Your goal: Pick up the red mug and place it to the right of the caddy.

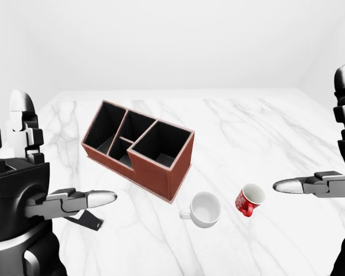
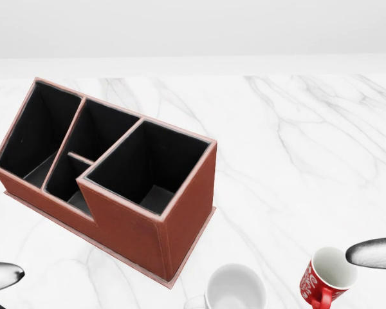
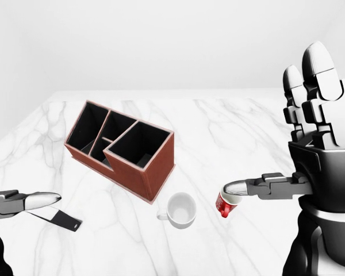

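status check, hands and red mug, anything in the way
Both hands open: right hand beside red mug, left hand idle. Mug on marble, not gripped. White mug sits between it and caddy.

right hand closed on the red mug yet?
No. The right hand is open beside the red mug, which sits free on the marble table.

Both hands are raised with fingers spread. The left hand [image 1: 23,178] points its thumb rightward; the right hand [image 3: 316,144] holds two fingers upright, thumb reaching left.
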